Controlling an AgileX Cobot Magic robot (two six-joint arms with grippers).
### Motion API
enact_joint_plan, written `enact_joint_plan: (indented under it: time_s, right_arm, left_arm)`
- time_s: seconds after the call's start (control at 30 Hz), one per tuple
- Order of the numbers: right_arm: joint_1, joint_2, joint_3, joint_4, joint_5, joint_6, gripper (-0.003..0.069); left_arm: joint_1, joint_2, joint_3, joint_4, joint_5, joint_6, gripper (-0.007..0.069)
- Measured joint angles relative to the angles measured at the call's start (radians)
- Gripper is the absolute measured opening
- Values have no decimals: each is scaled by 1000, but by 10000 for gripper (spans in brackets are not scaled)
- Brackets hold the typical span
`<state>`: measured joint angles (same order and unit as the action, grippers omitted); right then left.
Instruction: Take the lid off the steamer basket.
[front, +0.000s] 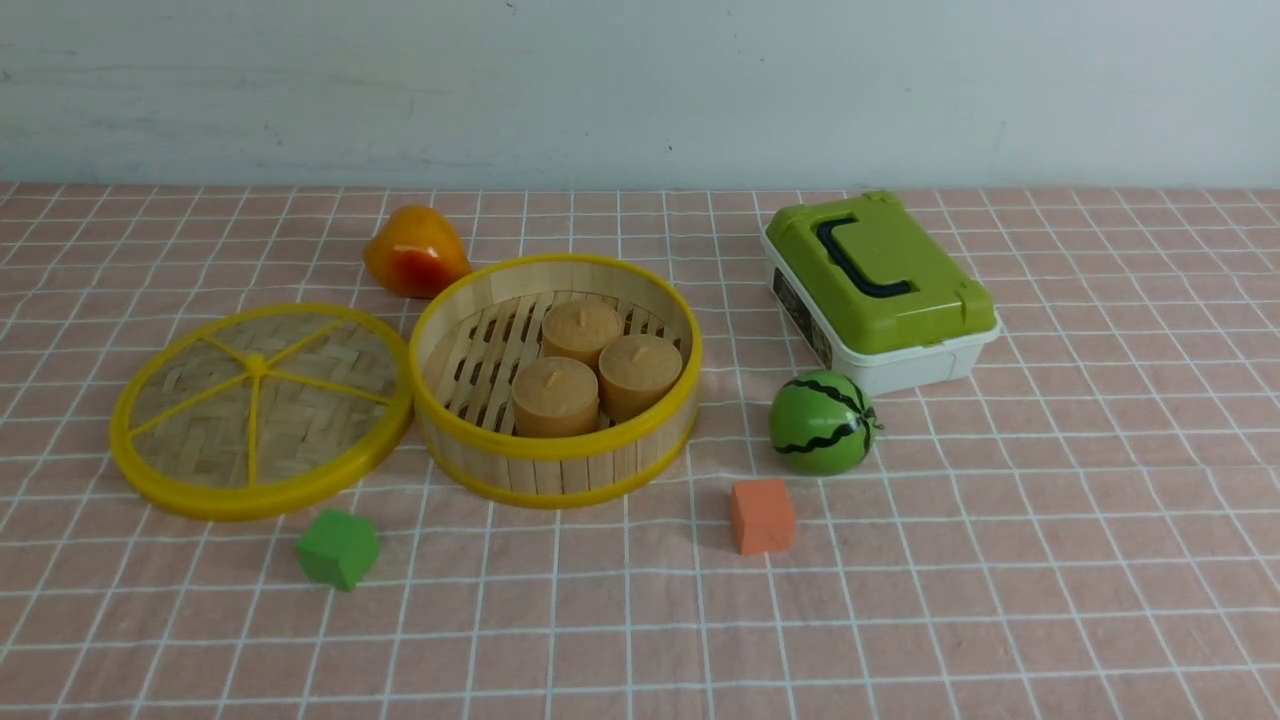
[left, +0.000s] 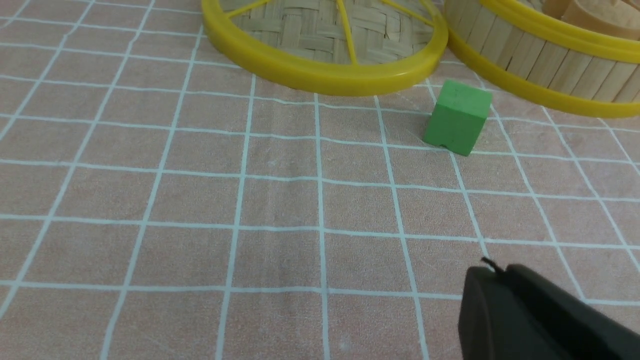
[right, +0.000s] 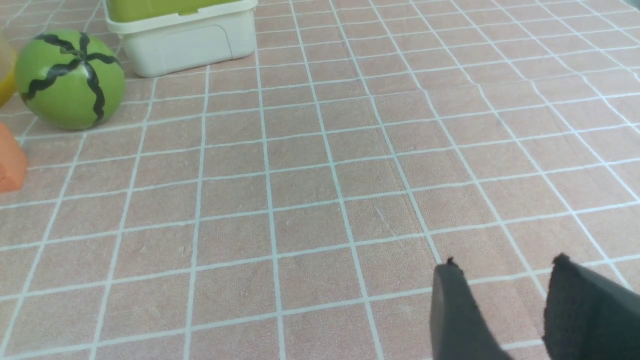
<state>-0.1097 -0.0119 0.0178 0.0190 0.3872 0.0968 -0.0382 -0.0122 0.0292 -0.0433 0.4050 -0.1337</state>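
The lid (front: 260, 408), a woven bamboo disc with a yellow rim and spokes, lies flat on the cloth, touching the left side of the steamer basket (front: 556, 470). The basket stands open with three tan cakes (front: 592, 367) inside. Neither arm shows in the front view. In the left wrist view my left gripper (left: 495, 272) is shut and empty over the cloth, short of the lid (left: 320, 75) and the basket (left: 540, 65). In the right wrist view my right gripper (right: 505, 265) is open and empty above bare cloth.
A green cube (front: 338, 548) sits in front of the lid, also in the left wrist view (left: 457, 119). An orange cube (front: 761, 516), a toy watermelon (front: 822, 422) and a white-and-green box (front: 880, 290) lie right of the basket. A toy mango (front: 414, 251) lies behind it.
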Motion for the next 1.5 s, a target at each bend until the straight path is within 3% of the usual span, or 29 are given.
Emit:
enact_joint_plan:
  time_s: [1.5]
  right_arm:
    - [0,0,0,0,0,0,241]
  left_arm:
    - [0,0,0,-1,0,0,40]
